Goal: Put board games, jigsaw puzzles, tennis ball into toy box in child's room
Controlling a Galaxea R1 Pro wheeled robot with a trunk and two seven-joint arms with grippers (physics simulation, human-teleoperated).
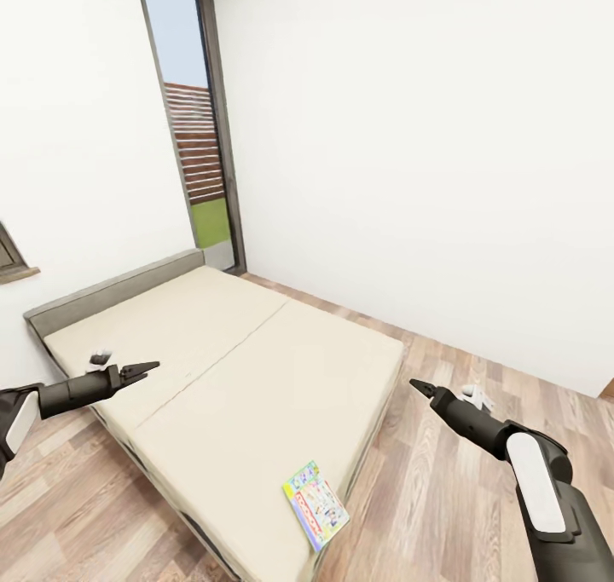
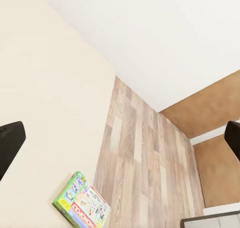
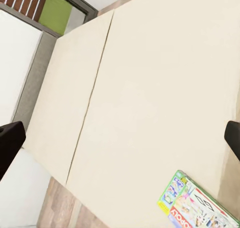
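Left gripper and right gripper: jaws spread, empty, raised for approach. Board game lies flat at the bed corner, below and between the jaws.

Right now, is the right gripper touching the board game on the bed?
Apart. In the head view the right gripper hangs open over the floor beside the bed, with mattress and floor showing between it and the board game at the mattress corner.

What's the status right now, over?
Both hands open, empty: left hand, right hand. Flat green-edged colourful board game box lies at cream bed's near corner. Nothing in the way.
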